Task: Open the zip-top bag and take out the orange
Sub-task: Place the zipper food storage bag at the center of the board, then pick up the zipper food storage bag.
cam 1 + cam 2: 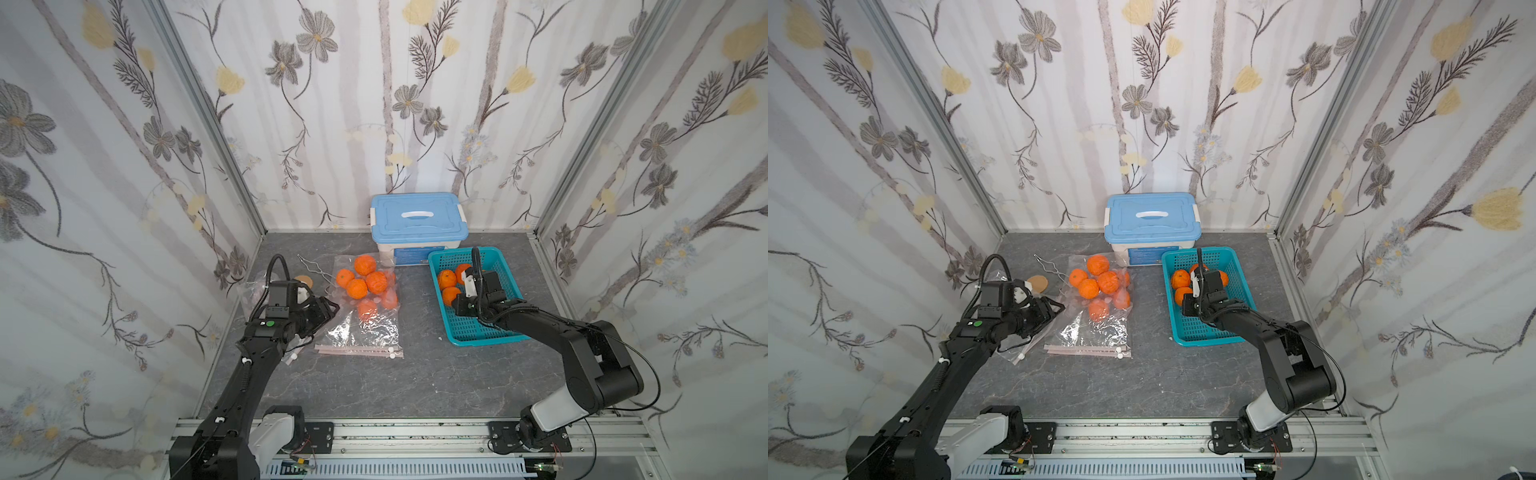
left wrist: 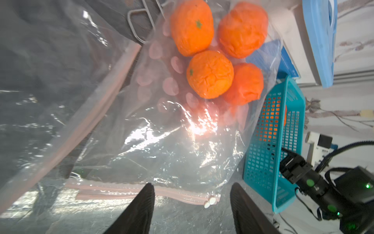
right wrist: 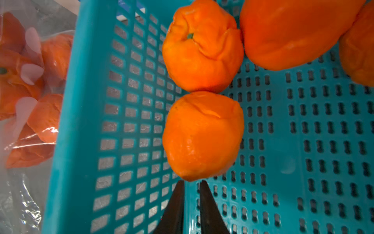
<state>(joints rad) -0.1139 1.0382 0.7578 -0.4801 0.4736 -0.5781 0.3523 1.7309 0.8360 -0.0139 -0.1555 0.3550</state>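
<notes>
Apparent deposit step: right end effector [image 3: 192, 184], fingers nearly together and empty, hung over the teal basket [image 1: 482, 332] right of centre. Left end effector [image 2: 192, 184] stood apart above the central zip-top bag [image 1: 365, 328], oranges [image 1: 357, 288] inside. Next: reach into its mouth.

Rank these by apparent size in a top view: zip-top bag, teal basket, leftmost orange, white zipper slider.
1-2: zip-top bag and teal basket, near-equal, unranked.
3: leftmost orange.
4: white zipper slider.
</notes>
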